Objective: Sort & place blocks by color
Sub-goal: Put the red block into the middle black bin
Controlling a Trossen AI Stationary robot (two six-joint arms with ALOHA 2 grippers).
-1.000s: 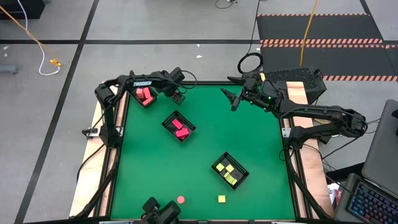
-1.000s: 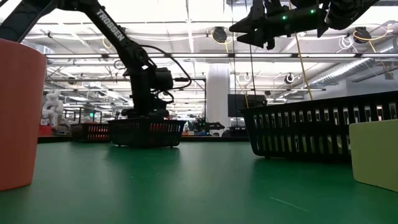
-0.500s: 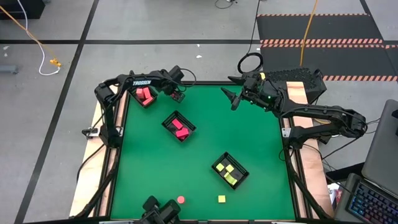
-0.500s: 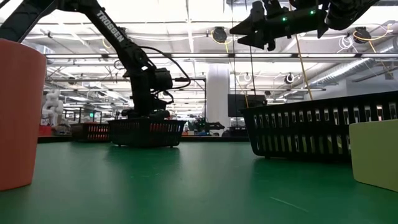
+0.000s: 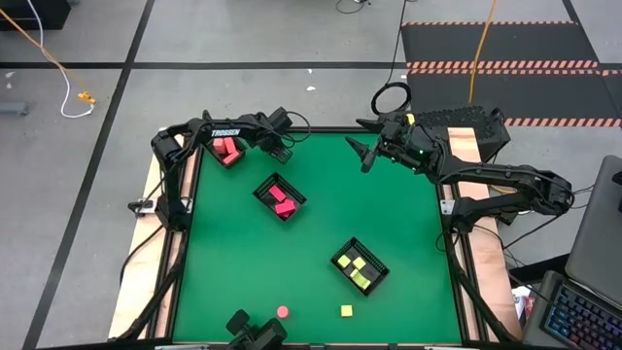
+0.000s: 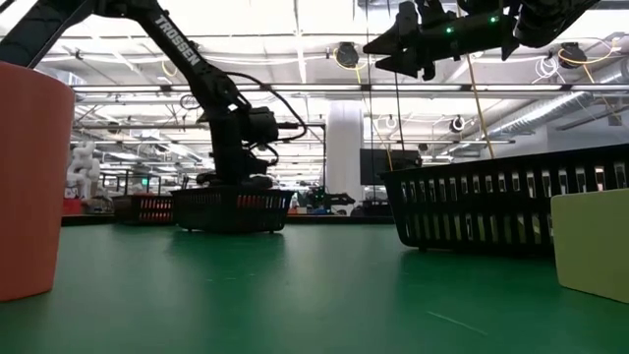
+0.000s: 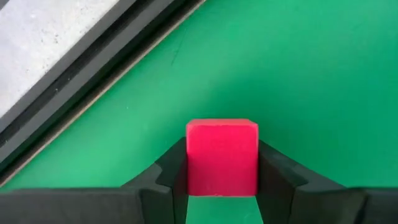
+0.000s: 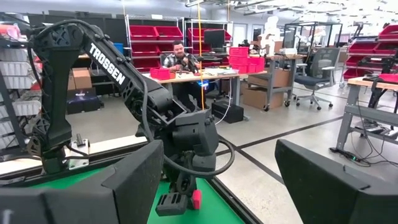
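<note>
My left gripper (image 5: 283,152) is at the table's far left corner, shut on a red block (image 7: 222,158), which also shows in the right wrist view (image 8: 196,199). My right gripper (image 5: 363,156) is open and empty, raised over the far edge right of centre. A black tray (image 5: 292,212) holds red blocks (image 5: 281,198). A second tray (image 5: 377,282) holds yellow blocks (image 5: 359,268). A round red block (image 5: 283,312) and a yellow cube (image 5: 346,311) lie loose near the table's near edge. More red blocks (image 5: 226,149) sit in a tray at the far left corner. My left gripper pinches the red block between its two fingers (image 7: 171,171), one on each of two opposite side faces (image 7: 191,168). The fingers come from above, pointing down. The block rests on the green table.
The green table (image 5: 233,262) is open between the trays and along its left side. In the low view the round red block (image 6: 29,177) and the yellow cube (image 6: 590,241) fill the foreground. A person (image 8: 179,53) sits at a desk in the room behind.
My left arm, holding the red block, has shifted a little toward the table's right.
</note>
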